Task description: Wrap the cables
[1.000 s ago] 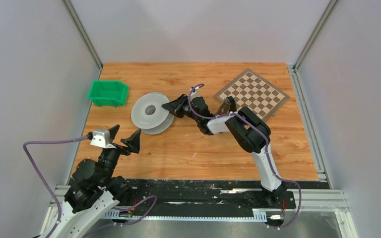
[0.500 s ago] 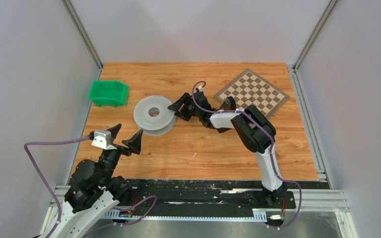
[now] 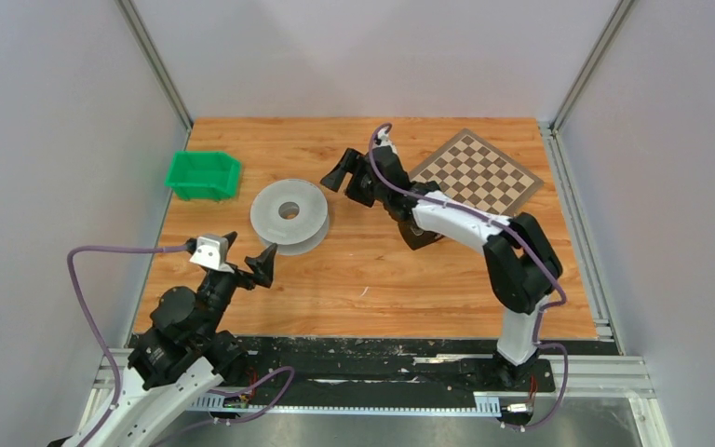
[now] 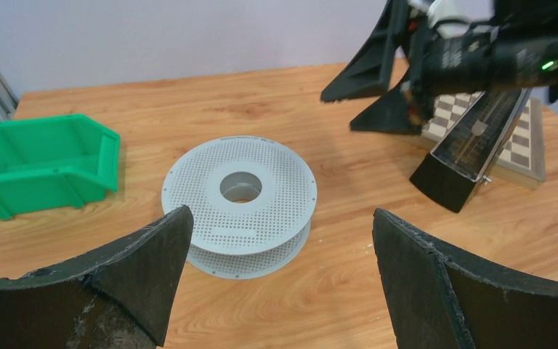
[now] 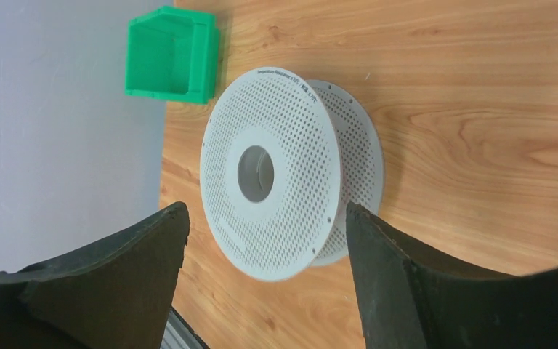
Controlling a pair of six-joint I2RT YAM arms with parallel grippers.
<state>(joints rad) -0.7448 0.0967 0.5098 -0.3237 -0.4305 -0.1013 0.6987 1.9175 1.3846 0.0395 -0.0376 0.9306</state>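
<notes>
The cables are in view in the top frame. A grey perforated spool (image 3: 289, 216) lies flat on the wooden table, and no wire shows on it. My left gripper (image 3: 248, 248) hovers open just in front of the spool (image 4: 240, 193), its jaws wide apart and empty (image 4: 280, 233). Behind and to the right of the spool, my right gripper (image 3: 338, 175) faces it. It stands open (image 5: 265, 240) with nothing between its fingers, and the spool (image 5: 276, 174) is apart from them.
A green bin (image 3: 205, 175) sits at the far left of the table (image 3: 372, 279). A chessboard (image 3: 473, 171) lies at the far right. A dark box-like object (image 4: 465, 153) stands under the right arm, beside the board.
My right gripper has opened and drawn back from the spool toward the far side. The spool has settled slightly to the right. My left arm has shifted a little to the right.
</notes>
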